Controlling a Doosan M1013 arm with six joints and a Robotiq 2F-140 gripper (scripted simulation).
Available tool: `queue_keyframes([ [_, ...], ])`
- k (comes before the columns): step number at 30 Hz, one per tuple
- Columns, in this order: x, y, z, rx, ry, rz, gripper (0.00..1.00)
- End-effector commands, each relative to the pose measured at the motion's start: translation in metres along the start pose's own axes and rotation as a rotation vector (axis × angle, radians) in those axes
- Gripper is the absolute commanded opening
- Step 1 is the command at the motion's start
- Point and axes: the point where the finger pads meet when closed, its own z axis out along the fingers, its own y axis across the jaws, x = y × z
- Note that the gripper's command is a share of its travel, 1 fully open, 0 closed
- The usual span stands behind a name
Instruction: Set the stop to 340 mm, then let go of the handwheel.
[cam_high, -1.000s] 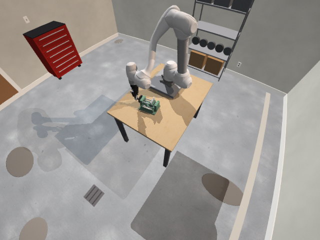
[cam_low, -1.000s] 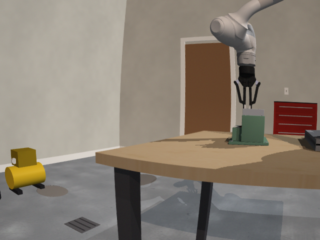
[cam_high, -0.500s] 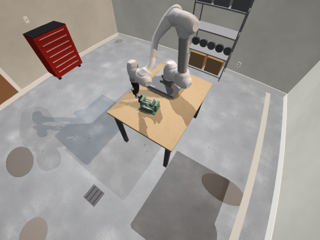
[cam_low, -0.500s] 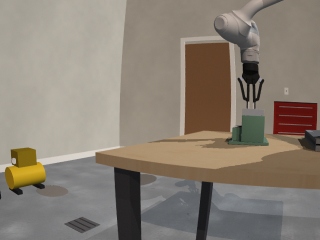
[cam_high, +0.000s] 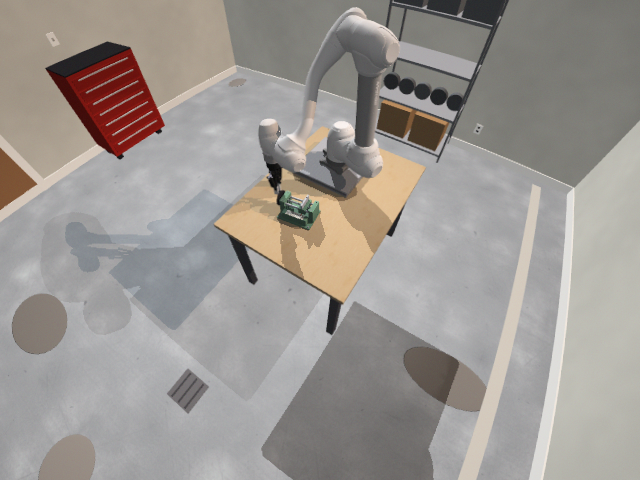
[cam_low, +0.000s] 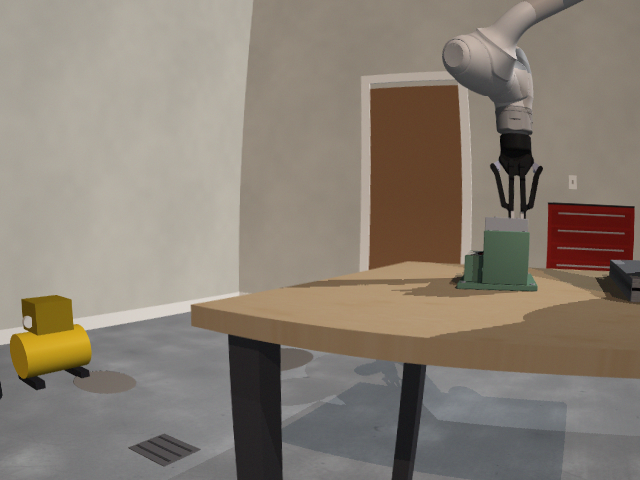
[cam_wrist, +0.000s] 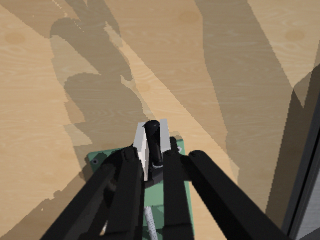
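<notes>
Gripper (cam_high: 278, 190) (cam_low: 517, 215) (cam_wrist: 154, 131) pointing down, clamped on blk handle of handwheel (cam_wrist: 154, 137) — wheel's at one end of green machine (cam_high: 296, 210) (cam_low: 506, 257) (cam_wrist: 156, 192), which sits on wood surface (cam_high: 356, 248) (cam_low: 361, 315) (cam_wrist: 165, 60) — stop setting unreadable.

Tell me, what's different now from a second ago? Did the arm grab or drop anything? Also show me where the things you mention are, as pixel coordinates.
The gripper (cam_high: 278, 190) (cam_low: 516, 214) (cam_wrist: 154, 131) has moved a little to the right in the exterior view, and slightly up and right in the top view. Nothing was visibly grabbed or dropped; its fingers are closed on the handwheel's black handle (cam_wrist: 152, 128). The green machine (cam_high: 305, 223) (cam_low: 506, 258) and the table (cam_high: 351, 258) (cam_low: 361, 310) (cam_wrist: 165, 50) stayed put.
</notes>
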Motion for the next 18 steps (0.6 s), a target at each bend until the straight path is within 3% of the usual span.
queue_keyframes([
  [1, -0.001, 0.002, 0.008, 0.001, -0.006, 0.005, 0.04],
  [18, -0.001, -0.003, 0.035, 0.001, -0.006, 0.005, 0.04],
])
